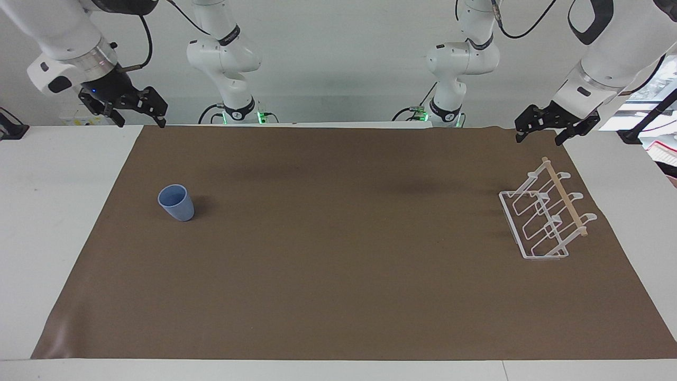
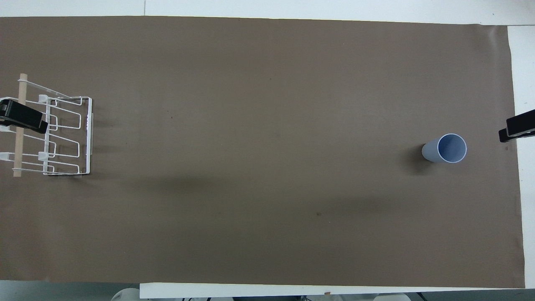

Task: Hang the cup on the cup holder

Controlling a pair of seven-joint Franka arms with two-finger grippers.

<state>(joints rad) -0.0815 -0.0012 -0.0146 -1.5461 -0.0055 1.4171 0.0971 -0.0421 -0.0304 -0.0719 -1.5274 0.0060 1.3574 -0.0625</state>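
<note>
The light-blue cup point(image 1: 176, 202) stands upright, mouth up, on the brown mat toward the right arm's end of the table; it also shows in the overhead view point(image 2: 447, 148). The white wire cup holder point(image 1: 545, 219) with its wooden rod stands on the mat toward the left arm's end, and shows in the overhead view point(image 2: 54, 133). My right gripper point(image 1: 140, 123) is open and empty, raised over the mat's edge, apart from the cup. My left gripper point(image 1: 538, 138) is open and empty, raised above the holder without touching it.
A brown mat point(image 1: 338, 275) covers most of the white table point(image 1: 47, 211). My two white arm bases point(image 1: 238, 114) stand at the robots' edge of the table. Only the gripper tips show in the overhead view, left point(image 2: 23, 119) and right point(image 2: 516, 127).
</note>
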